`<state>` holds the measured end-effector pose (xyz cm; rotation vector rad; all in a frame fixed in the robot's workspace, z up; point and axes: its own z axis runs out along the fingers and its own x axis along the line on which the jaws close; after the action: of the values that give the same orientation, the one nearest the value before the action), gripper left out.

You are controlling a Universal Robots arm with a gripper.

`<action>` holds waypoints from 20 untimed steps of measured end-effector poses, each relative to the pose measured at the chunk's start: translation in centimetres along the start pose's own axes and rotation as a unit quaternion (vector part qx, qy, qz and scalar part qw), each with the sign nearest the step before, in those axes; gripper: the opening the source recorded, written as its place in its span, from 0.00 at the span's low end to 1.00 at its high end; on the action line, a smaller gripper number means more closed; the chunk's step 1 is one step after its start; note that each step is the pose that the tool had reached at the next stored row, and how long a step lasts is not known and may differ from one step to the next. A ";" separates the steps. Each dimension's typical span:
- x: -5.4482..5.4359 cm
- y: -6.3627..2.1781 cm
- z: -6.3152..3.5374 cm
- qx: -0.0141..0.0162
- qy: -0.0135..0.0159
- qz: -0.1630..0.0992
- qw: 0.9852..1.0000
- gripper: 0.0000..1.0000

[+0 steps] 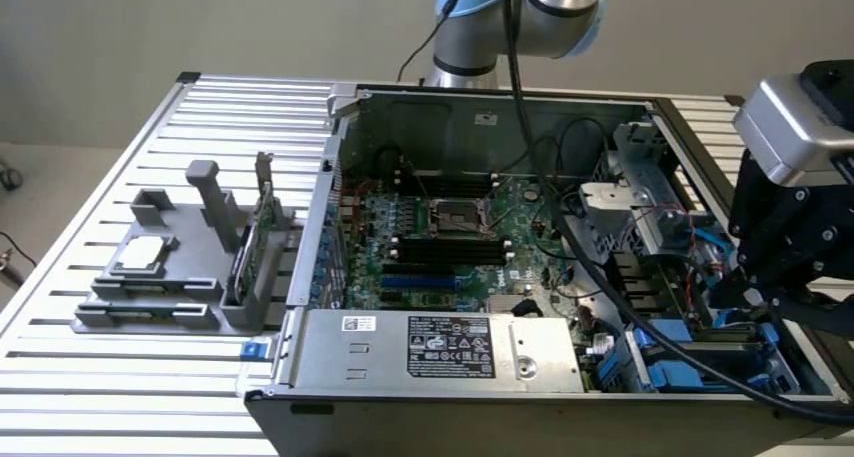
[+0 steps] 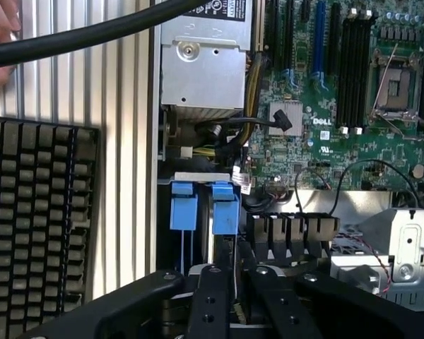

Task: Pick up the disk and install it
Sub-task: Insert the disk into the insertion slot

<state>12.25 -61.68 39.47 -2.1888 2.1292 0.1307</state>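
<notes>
Position check: gripper (image 2: 237, 282) is down at the drive bay in the near corner of the computer case (image 1: 336, 167), on the exterior view's right. Disk (image 2: 225, 208) sits on edge in that bay, blue carrier tab facing me, right in front of me. A second blue carrier (image 2: 182, 206) stands just beside it, on the case-wall side. Jaw state: nearly closed; can't tell from these views whether they're moving.

Doing this step well, my read: stay centred on the one tab, no bridging to the neighbour. Keep square to the bay so the carrier runs straight and doesn't cock. Grip the blue plastic, not the drive body. The connector row (image 2: 290, 229) lies close beside the bay and my own thick black cable (image 2: 92, 32) drapes across the case, so no sideways drift.

Contents: the case holds the motherboard (image 1: 441, 267) on its floor, CPU socket (image 1: 447, 215) mid-board, and the power supply (image 1: 427, 347) along the near edge next to the bay. On the table (image 1: 120, 397), by the case's outer wall at the exterior view's left, a grey fixture (image 1: 147, 312) holds a small square silver chip (image 1: 142, 254) and an upright green card (image 1: 247, 257). Keyboard (image 2: 35, 226) lies on the table just outside the bay corner
</notes>
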 end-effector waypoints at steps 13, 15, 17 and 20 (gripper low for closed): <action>0.2 -1.21 2.36 -0.001 0.000 -0.005 1.000 0.11; 0.3 -1.31 2.72 -0.001 0.000 -0.006 1.000 0.11; 0.3 -1.42 3.09 -0.001 0.000 -0.007 1.000 0.11; 0.3 -1.57 3.62 -0.001 0.000 -0.009 1.000 0.11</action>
<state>13.82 -61.52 35.84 -2.2086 2.1097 0.1318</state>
